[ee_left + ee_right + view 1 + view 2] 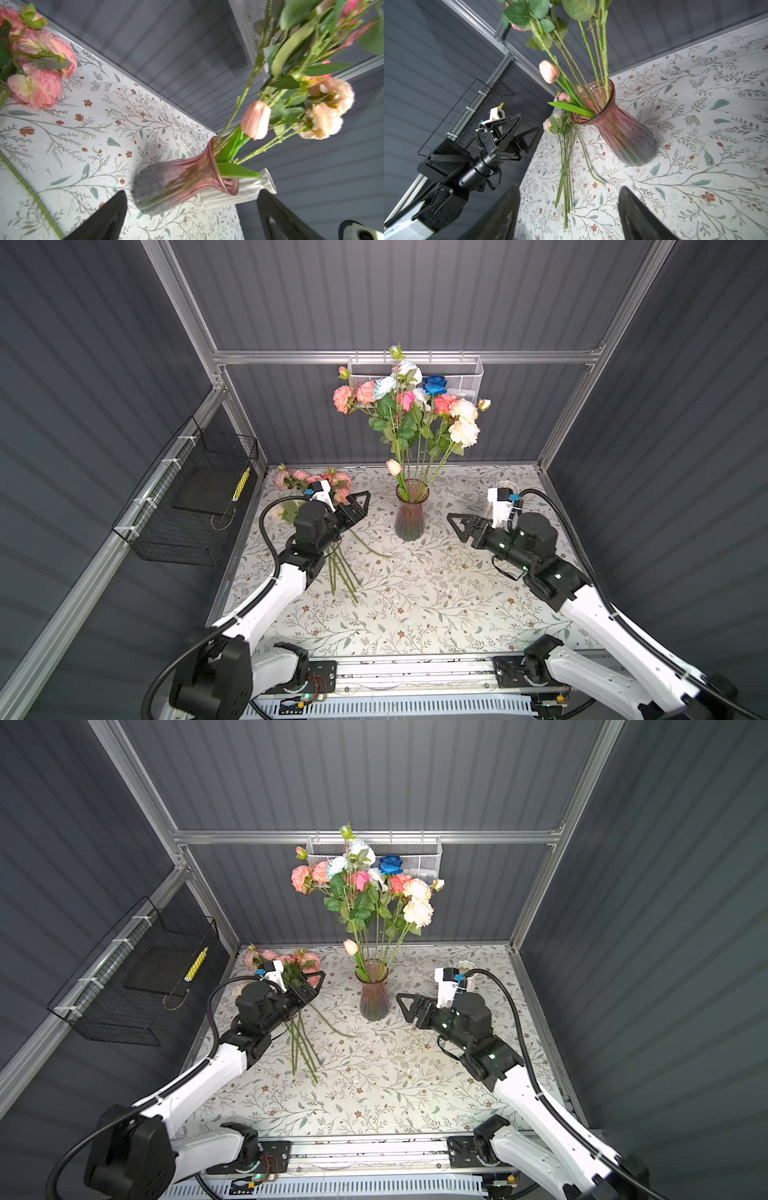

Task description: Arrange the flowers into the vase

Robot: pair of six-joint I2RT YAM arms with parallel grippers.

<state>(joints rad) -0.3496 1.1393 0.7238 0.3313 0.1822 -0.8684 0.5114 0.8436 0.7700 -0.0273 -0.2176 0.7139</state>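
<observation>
1. Pink glass vase [409, 510] stands upright at the centre of a top view, on the patterned table [415, 614].
2. The standing flowers [409, 410], roughly a dozen mixed blooms, already sit in it.
3. At middle left a pink bunch [316, 481] lies flat on the table, not yet placed.
4. Left gripper [358, 506] hangs above that bunch, jaws wide and empty.
5. Right gripper [459, 526], just right of the vase, is also spread and empty.
6. Likely well past halfway.
</observation>
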